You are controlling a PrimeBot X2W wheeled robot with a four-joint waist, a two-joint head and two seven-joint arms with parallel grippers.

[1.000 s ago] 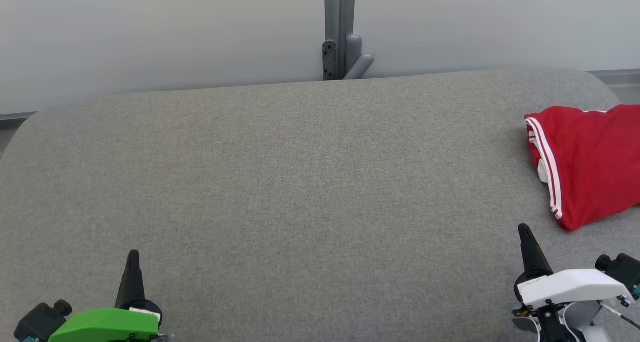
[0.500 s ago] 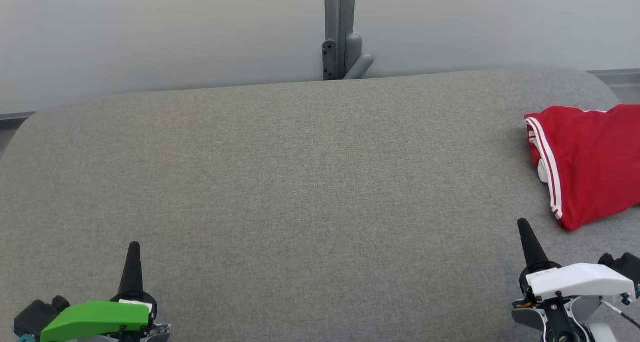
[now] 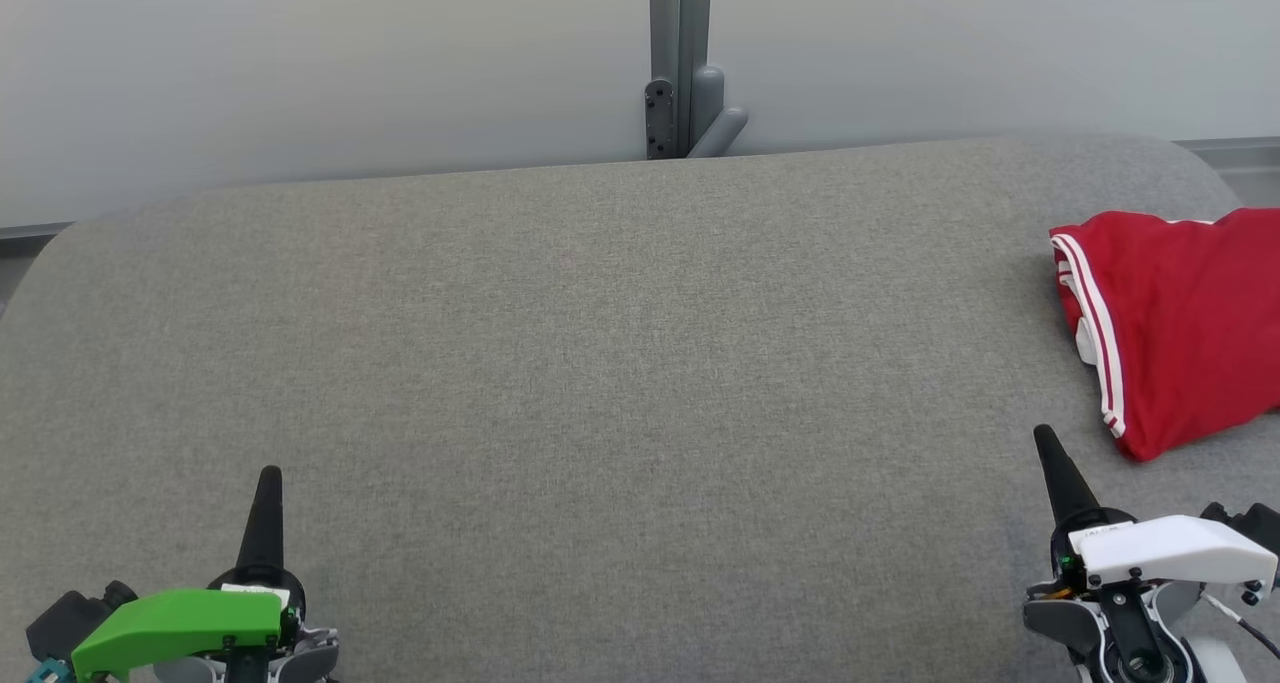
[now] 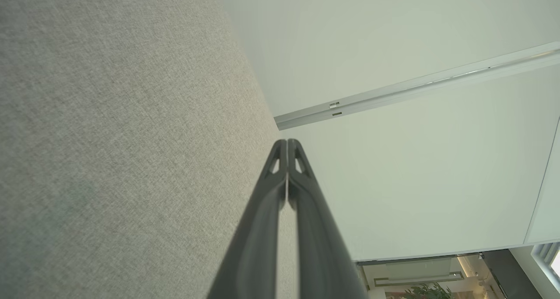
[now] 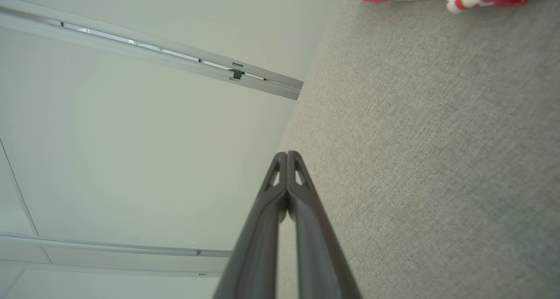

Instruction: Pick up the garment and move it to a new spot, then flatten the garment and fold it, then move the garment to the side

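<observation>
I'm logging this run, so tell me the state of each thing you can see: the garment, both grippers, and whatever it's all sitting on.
Red garment: lying gathered on the grey surface, not held, partly cut off by the head view's right edge.
Left gripper: shut, empty, fingers pressed together.
Right gripper: shut, empty, apart from the garment.
Grey surface: flat fabric, bearing the garment at its right end.

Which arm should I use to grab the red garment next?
Right, probably. The right gripper sits shut just short of the near corner of the red garment; the left gripper, also shut, is far across the grey surface.
</observation>
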